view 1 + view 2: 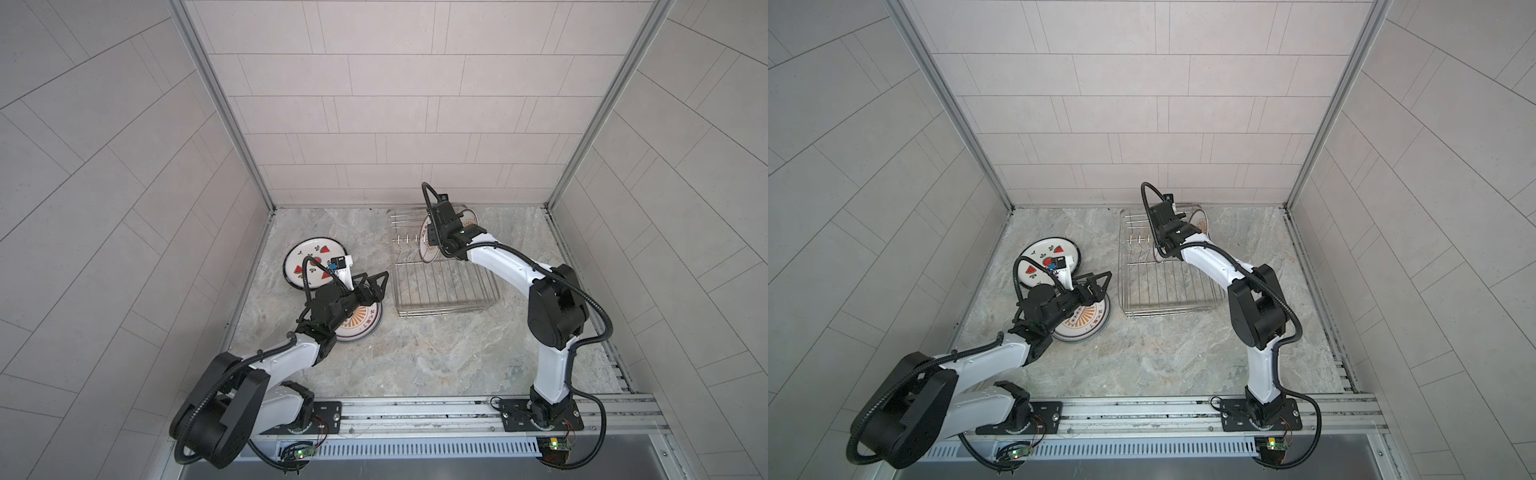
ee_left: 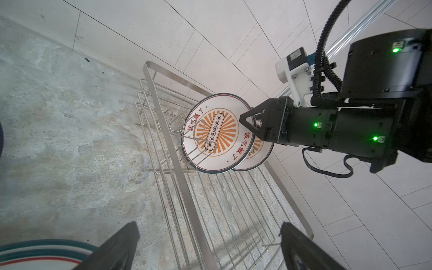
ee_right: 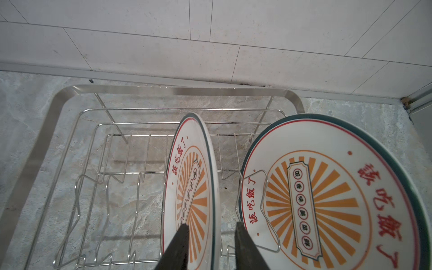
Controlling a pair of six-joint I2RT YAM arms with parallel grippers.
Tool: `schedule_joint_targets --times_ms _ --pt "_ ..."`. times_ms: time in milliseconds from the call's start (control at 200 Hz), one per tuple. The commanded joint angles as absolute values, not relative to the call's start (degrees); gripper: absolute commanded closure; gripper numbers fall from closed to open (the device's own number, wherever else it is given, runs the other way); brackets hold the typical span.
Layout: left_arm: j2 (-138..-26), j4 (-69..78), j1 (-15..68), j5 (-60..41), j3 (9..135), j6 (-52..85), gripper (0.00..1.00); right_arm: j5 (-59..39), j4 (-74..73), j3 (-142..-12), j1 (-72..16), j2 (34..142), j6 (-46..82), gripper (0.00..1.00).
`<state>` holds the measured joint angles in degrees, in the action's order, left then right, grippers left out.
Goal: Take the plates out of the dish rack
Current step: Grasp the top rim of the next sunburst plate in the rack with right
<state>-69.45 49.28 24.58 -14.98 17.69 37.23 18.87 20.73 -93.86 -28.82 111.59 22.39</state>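
The silver wire dish rack point(image 1: 449, 286) point(image 3: 56, 112) stands at the back right. Two orange-sunburst plates are in it: one upright point(image 3: 194, 175) point(image 2: 215, 131) between prongs, one leaning point(image 3: 327, 187) point(image 1: 471, 218) at the rack's end. My right gripper point(image 3: 210, 225) reaches down astride the upright plate's rim, one finger over its face, the other behind it with a thin gap showing. A watermelon plate point(image 1: 307, 257) and a sunburst plate point(image 1: 365, 326) lie flat on the table at the left. My left gripper point(image 1: 376, 282) point(image 2: 208, 233) hovers open and empty between them and the rack.
Tiled walls close in the marble table point(image 1: 415, 357) on three sides, and the rack sits near the back wall. Empty prongs point(image 3: 107, 194) stand left of the upright plate. A metal rail point(image 1: 415, 411) with both arm bases runs along the front edge.
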Motion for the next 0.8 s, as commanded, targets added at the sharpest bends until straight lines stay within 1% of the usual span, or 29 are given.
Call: schedule_joint_targets --times_ms 0,105,190,310,365,485,530,796 --pt "-68.3 49.7 24.9 -13.7 17.1 36.0 0.0 21.4 23.3 -96.4 -28.7 113.0 22.3 0.7" --pt "-68.1 49.4 24.8 -13.4 17.1 36.0 0.0 21.7 23.7 -97.6 -28.7 114.4 22.6 0.72" --pt "-67.8 49.5 24.9 -13.3 17.1 36.0 0.0 22.5 24.2 -98.3 -28.7 115.3 22.9 0.76" --pt "-67.6 49.3 24.8 -13.0 17.1 36.0 0.0 22.9 24.2 -98.6 -28.7 115.9 23.1 0.77" --pt "-67.6 49.4 24.9 -13.0 17.1 36.1 0.0 23.0 24.1 -98.8 -28.7 116.1 23.1 0.81" --pt "-67.8 49.3 24.9 -12.7 17.1 36.1 0.0 24.3 24.4 -99.5 -28.7 116.7 23.2 0.82" --pt "-67.7 49.4 24.8 -12.8 17.1 36.2 0.0 24.4 24.8 -100.0 -28.8 116.9 23.3 0.84" --pt "-66.7 51.6 24.9 -13.4 15.0 36.8 0.0 26.7 25.0 -100.9 -30.1 116.6 22.8 0.85"
